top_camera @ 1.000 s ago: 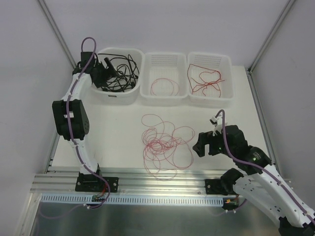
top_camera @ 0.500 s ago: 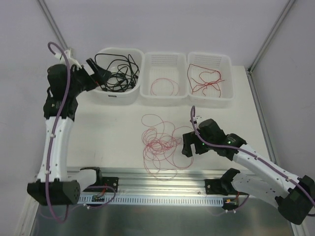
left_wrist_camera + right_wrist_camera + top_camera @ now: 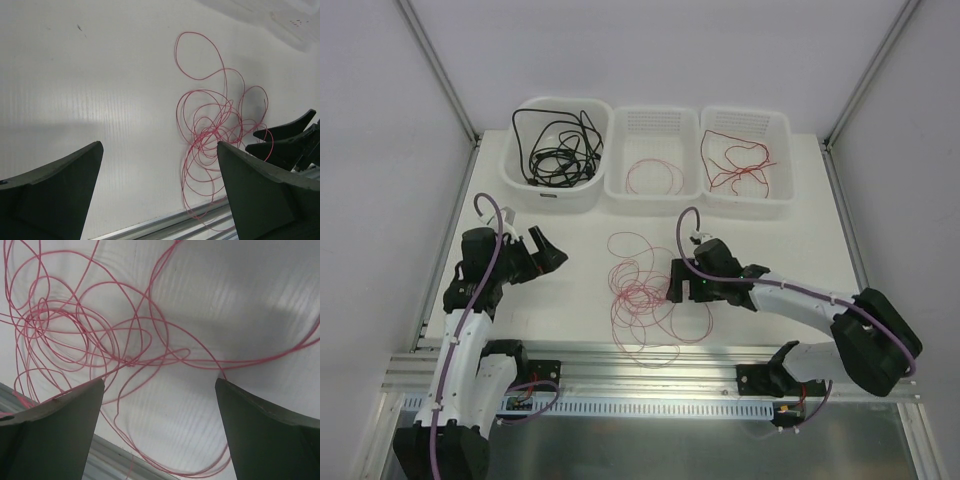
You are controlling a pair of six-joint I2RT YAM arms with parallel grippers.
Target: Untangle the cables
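A tangle of fine pinkish-red cables (image 3: 648,295) lies on the white table near its front edge. It also shows in the left wrist view (image 3: 215,130) and the right wrist view (image 3: 85,335). My right gripper (image 3: 676,282) is open and empty, low over the tangle's right edge, with loops between and under its fingers (image 3: 160,385). My left gripper (image 3: 552,255) is open and empty, well left of the tangle and pointing toward it (image 3: 159,150). Black cables (image 3: 558,150) lie in the left bin, a fine red loop (image 3: 653,178) in the middle bin, and a red cable (image 3: 738,160) in the right bin.
Three white bins stand in a row at the back: left (image 3: 525,188), middle (image 3: 620,195), right (image 3: 785,190). A metal rail (image 3: 650,365) runs along the table's front edge; some loops overhang it. Frame posts stand at the back corners.
My left arm has swung from the black-cable bin down to the near left of the table. My right arm has reached left to the tangle's right edge.
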